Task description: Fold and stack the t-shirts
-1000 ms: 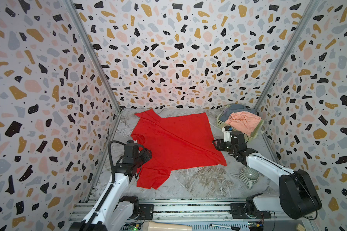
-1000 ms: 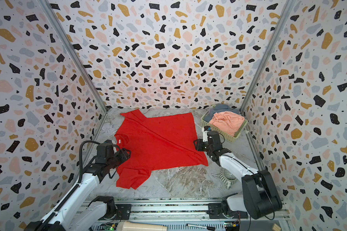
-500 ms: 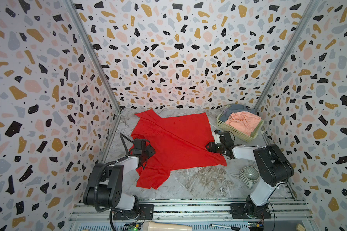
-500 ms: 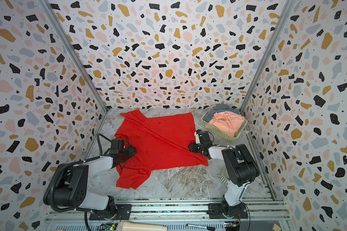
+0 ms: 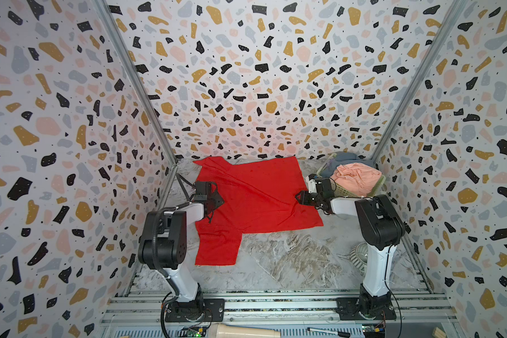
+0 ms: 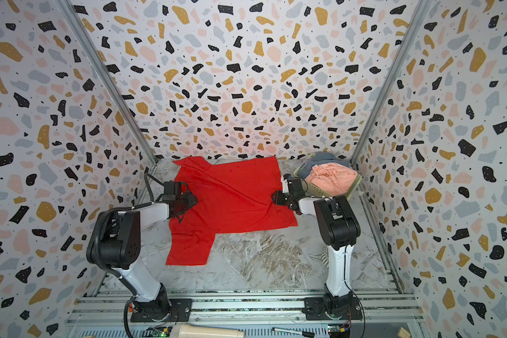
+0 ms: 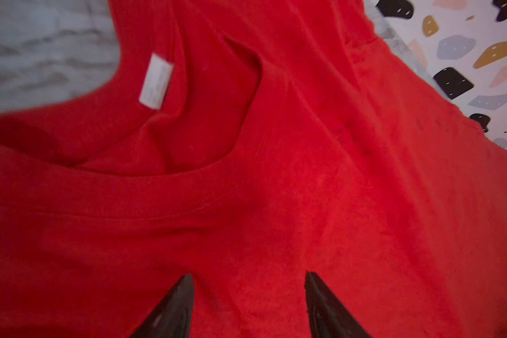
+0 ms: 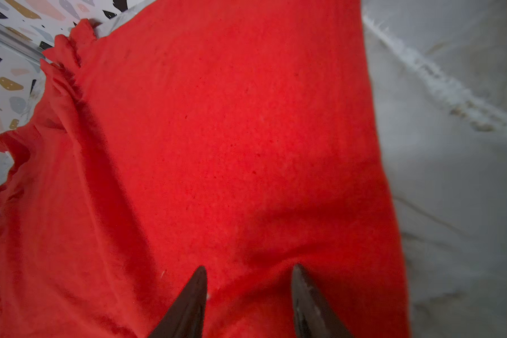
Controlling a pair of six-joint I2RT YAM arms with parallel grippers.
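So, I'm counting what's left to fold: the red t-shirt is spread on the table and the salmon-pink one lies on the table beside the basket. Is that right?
Not quite. The salmon-pink t-shirt is not beside the basket: it lies inside it, heaped at the top, as both top views show. The red t-shirt is indeed spread on the table.

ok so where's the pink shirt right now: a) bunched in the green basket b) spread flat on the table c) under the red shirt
a: the pink shirt sits crumpled in the basket at the far right, with the grey-blue shirt behind it.
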